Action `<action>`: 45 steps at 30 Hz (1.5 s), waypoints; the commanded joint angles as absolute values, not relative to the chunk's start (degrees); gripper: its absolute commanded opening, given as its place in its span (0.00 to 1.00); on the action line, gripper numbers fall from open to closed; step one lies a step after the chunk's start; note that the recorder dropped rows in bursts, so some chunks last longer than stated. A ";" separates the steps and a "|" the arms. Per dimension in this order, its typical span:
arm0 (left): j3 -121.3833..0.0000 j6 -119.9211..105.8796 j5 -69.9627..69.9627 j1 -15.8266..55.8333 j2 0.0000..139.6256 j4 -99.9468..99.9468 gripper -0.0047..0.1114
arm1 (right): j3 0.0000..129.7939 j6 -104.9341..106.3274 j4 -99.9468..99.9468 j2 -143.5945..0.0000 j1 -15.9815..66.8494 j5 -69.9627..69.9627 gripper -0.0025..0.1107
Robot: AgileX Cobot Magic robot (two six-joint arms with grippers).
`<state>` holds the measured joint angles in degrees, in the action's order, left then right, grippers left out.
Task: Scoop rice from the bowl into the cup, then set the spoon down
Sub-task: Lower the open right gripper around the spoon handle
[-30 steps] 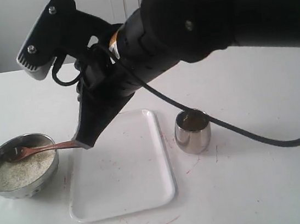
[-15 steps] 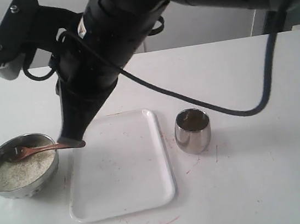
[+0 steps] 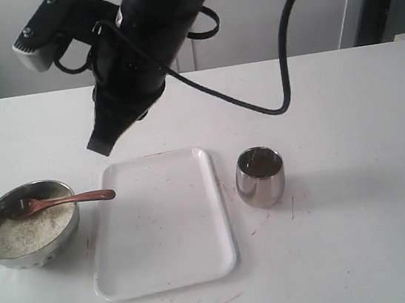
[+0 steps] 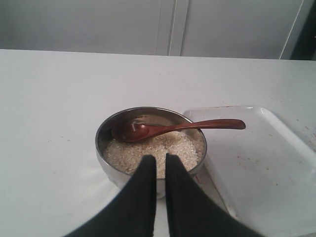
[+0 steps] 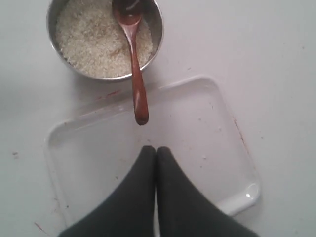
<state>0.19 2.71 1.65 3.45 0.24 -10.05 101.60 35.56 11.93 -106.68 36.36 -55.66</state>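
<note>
The metal bowl [image 3: 33, 256] stands at the left, holding white rice [image 3: 19, 235]. The wooden spoon [image 3: 63, 201] lies with its scoop on the rice, and its handle sticks out over the bowl's rim toward the tray. The steel cup [image 3: 260, 177] stands right of the tray. My right gripper [image 3: 103, 146] hangs shut and empty above the spoon's handle end, apart from it; its wrist view shows it [image 5: 156, 148] over the tray, short of the spoon [image 5: 136, 74]. My left gripper [image 4: 160, 158] is part open and empty just before the bowl [image 4: 106, 163].
A white rectangular tray [image 3: 161, 232] lies between bowl and cup, with nothing on it and red scratch marks on and around it. The right arm's body and a black cable span the upper part of the exterior view.
My right gripper was already high above the table, then moved level toward the back. The spoon stays resting in the bowl. Bowl, cup and tray have not moved.
</note>
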 commanded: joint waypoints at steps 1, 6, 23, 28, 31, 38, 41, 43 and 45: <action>0.00 2.81 1.36 3.59 0.00 -10.57 0.16 | 102.22 41.42 19.12 -107.53 35.15 -52.99 0.02; 0.00 2.81 1.36 3.59 0.00 -10.57 0.16 | 102.22 43.73 22.87 -110.66 35.15 -53.09 0.02; 0.00 2.81 1.36 3.59 0.00 -10.57 0.16 | 102.22 43.26 23.84 -115.51 35.38 -52.17 0.54; 0.00 2.81 1.36 3.59 0.00 -10.57 0.16 | 102.22 40.10 23.84 -117.41 35.38 -49.29 0.57; 0.00 2.81 1.36 3.59 0.00 -10.57 0.16 | 102.22 39.43 23.84 -118.39 35.46 -48.03 0.57; 0.00 2.81 1.36 3.59 0.00 -10.57 0.16 | 102.22 40.64 24.01 -120.66 36.07 -47.36 0.57; 0.00 2.81 1.36 3.59 0.00 -10.57 0.16 | 102.22 41.01 24.01 -121.38 36.23 -46.42 0.57; 0.00 2.81 1.36 3.59 0.00 -10.57 0.16 | 102.22 41.13 24.01 -121.74 36.48 -45.53 0.57; 0.00 2.81 1.36 3.59 0.00 -10.57 0.16 | 102.22 41.13 24.01 -122.09 36.62 -44.78 0.57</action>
<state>0.19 2.71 1.65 3.45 0.24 -10.05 102.06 40.49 23.61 -121.78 36.22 -46.19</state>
